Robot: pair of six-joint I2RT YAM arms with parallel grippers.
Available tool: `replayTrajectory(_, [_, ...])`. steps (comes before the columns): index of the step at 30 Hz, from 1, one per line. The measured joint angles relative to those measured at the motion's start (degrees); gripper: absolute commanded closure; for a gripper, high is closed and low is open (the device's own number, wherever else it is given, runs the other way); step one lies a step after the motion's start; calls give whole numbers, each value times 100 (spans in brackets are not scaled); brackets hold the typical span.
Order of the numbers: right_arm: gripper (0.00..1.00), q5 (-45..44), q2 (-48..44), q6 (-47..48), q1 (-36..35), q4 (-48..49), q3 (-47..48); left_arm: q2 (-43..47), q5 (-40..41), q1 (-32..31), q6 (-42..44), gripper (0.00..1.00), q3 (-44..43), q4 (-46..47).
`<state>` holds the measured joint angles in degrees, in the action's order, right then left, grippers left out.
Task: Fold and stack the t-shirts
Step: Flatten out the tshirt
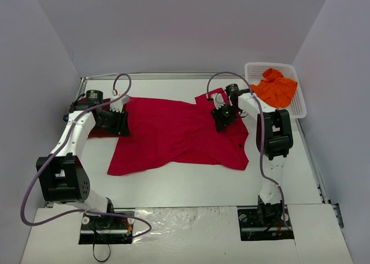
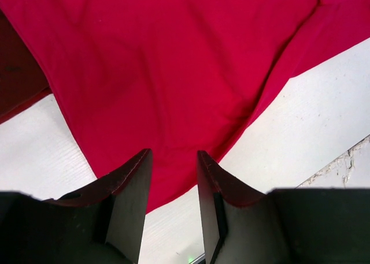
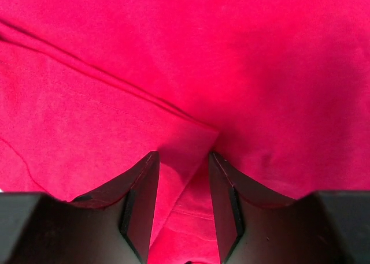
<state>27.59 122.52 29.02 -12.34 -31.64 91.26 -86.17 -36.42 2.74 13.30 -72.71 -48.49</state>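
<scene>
A red shirt point(image 1: 179, 134) lies spread across the middle of the tabletop point(image 1: 191, 186). The left end effector point(image 2: 172, 154), fingers spread, sits over the shirt's left edge. The right end effector point(image 3: 182, 154) straddles a fold at the shirt's upper right; I cannot tell whether it pinches the cloth. An orange shirt point(image 1: 276, 88) sits in the basket point(image 1: 299, 107) at upper right.

We see a white plastic lattice basket point(image 1: 296, 106) at the far right corner of the white table point(image 1: 191, 183), a metal rail point(image 1: 317, 171) along the table's right edge, a crinkled shiny sheet point(image 1: 185, 220) at its near edge, and plain pale walls point(image 1: 185, 27) around it.
</scene>
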Motion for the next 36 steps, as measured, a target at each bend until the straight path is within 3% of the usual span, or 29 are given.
replayTrajectory(7, [69, -55, 4, -7, 37, 63, 0, 0, -2, 0, 0, 65, 31, 35])
replayTrajectory(9, [89, -76, 7, 9, 42, 79, 2, 0, -4, 0, 0, 65, 31, 48])
replayTrajectory(11, [100, -87, 15, 4, 42, 94, 0, 0, -4, 0, 0, 65, 31, 57])
replayTrajectory(24, [100, -122, -243, -22, 42, 68, -116, 50, -17, 0, 0, 65, 31, 61])
replayTrajectory(36, [100, 254, -2833, 326, -420, -1032, -603, 304, 4, 37, 0, 65, 31, 59])
